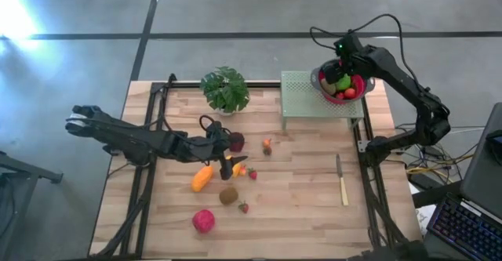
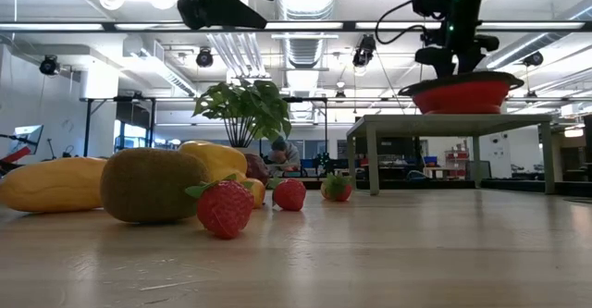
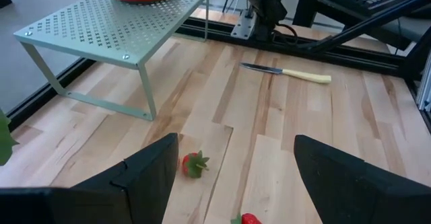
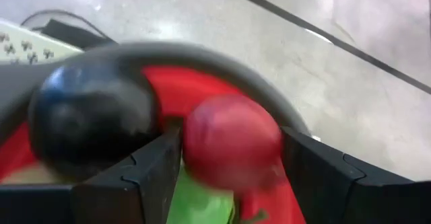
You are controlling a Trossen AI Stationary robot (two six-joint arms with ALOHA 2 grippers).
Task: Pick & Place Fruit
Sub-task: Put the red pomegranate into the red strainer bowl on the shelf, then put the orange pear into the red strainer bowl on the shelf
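Note:
Toy fruits lie loose mid-table: a yellow-orange one [image 1: 202, 178], a brown kiwi [image 1: 228, 195], a red round one [image 1: 203, 220], a maroon one [image 1: 235, 141] and small strawberries [image 1: 252, 174]. My left gripper [image 1: 229, 161] hovers open above them. Its wrist view shows two strawberries [image 3: 194, 163] on the wood ahead of the fingers, touching neither. My right gripper [image 1: 343, 67] is over the red bowl [image 1: 358, 88], which stands on the green perforated stand [image 1: 306, 96] and holds green and red fruit. A round red fruit [image 4: 232, 143] fills the gap between its fingers. My right gripper [image 4: 232, 131] has the round red fruit's two sides [image 4: 192, 146] between its fingers, pinched from above and pointing down into the bowl. The fruit spans the whole gap. It sits above a green fruit [image 4: 202, 197]; whether it rests on that one I cannot tell.
A leafy potted plant [image 1: 225, 88] stands at the far edge left of the stand. A knife with a pale handle [image 1: 342, 181] lies on the right part of the table. A dark round thing [image 4: 94, 123] sits in the bowl beside the right gripper. Bare wood lies near the front edge.

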